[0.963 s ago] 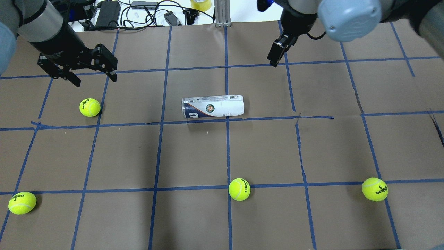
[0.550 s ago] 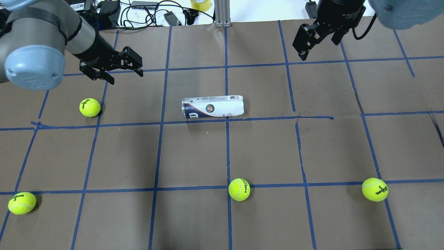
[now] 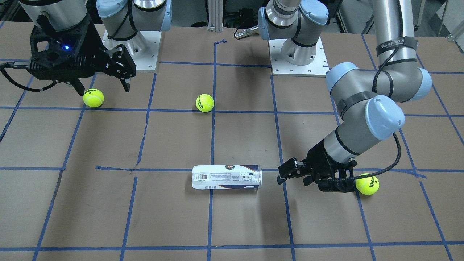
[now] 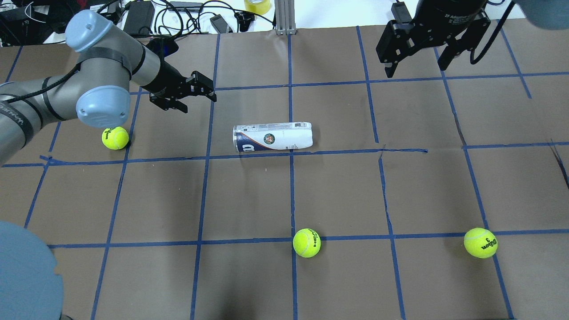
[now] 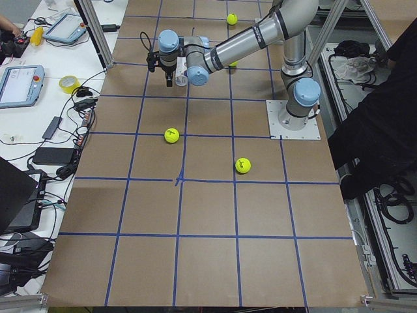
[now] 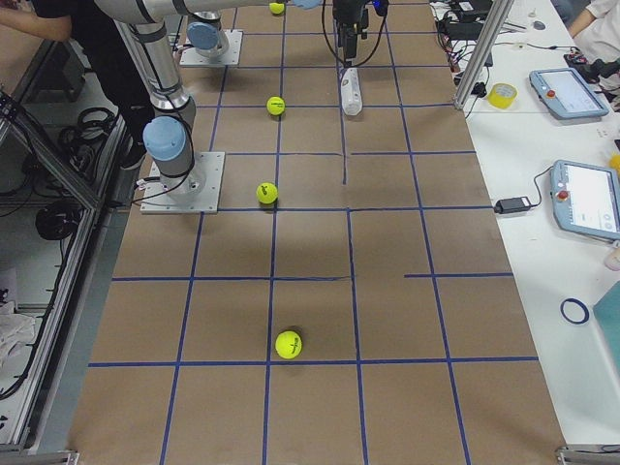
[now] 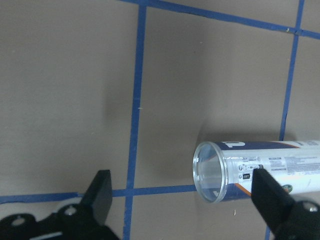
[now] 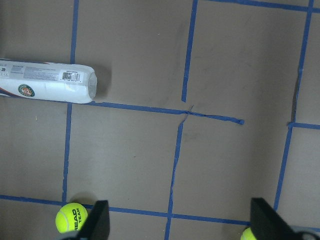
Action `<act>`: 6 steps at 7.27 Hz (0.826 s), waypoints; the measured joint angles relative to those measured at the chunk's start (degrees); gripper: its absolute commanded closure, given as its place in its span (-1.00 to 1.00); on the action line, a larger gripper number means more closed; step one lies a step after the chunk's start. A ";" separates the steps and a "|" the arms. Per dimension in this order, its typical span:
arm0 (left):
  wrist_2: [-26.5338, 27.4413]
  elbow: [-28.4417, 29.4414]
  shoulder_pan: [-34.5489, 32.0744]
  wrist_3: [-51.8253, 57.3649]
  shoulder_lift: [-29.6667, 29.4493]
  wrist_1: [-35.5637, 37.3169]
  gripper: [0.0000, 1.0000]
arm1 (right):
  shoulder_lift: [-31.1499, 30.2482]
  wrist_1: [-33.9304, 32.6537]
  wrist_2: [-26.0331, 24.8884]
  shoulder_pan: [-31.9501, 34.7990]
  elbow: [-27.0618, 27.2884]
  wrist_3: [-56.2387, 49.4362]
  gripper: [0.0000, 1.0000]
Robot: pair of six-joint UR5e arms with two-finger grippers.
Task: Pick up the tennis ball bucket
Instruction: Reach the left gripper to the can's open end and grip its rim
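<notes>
The tennis ball bucket is a clear tube with a white and navy label, lying on its side near the table's middle. It also shows in the front view. My left gripper is open, to the left of the tube and a little farther back, apart from it. In the left wrist view the tube's open rim lies ahead, between the two fingers. My right gripper is open and empty, high at the back right. The right wrist view shows the tube's closed end at the left.
Tennis balls lie near the left arm, at front centre and at front right. The left arm's elbow covers the front left corner. Cables and devices lie beyond the table's far edge.
My left gripper has swung right, toward the tube's left end. My right gripper has moved right and up and turned. The tube and the balls have not moved.
</notes>
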 measured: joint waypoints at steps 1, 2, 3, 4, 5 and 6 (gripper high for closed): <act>-1.87 -0.02 -0.94 -0.04 -2.16 2.06 -1.00 | -0.02 0.32 -0.62 -0.14 -0.23 -0.01 -1.00; -4.19 -0.03 -1.63 -0.01 -4.14 3.53 -1.00 | -0.03 0.53 -2.21 -0.29 -0.30 0.17 -1.00; -5.80 -0.12 -1.97 0.16 -5.56 4.22 -1.00 | -0.04 0.67 -3.80 -0.39 -0.34 0.69 -1.00; -6.58 -0.46 -2.41 0.30 -6.55 4.46 -1.00 | 0.00 0.79 -4.34 -0.75 -0.31 1.27 -1.00; -6.85 -1.00 -3.15 0.16 -7.16 4.51 -1.00 | 0.00 0.90 -3.94 -1.68 -0.37 1.55 -1.00; -7.09 -1.49 -3.85 -0.27 -7.38 4.29 -1.00 | -0.20 1.04 -2.73 -2.63 -0.50 1.65 -1.00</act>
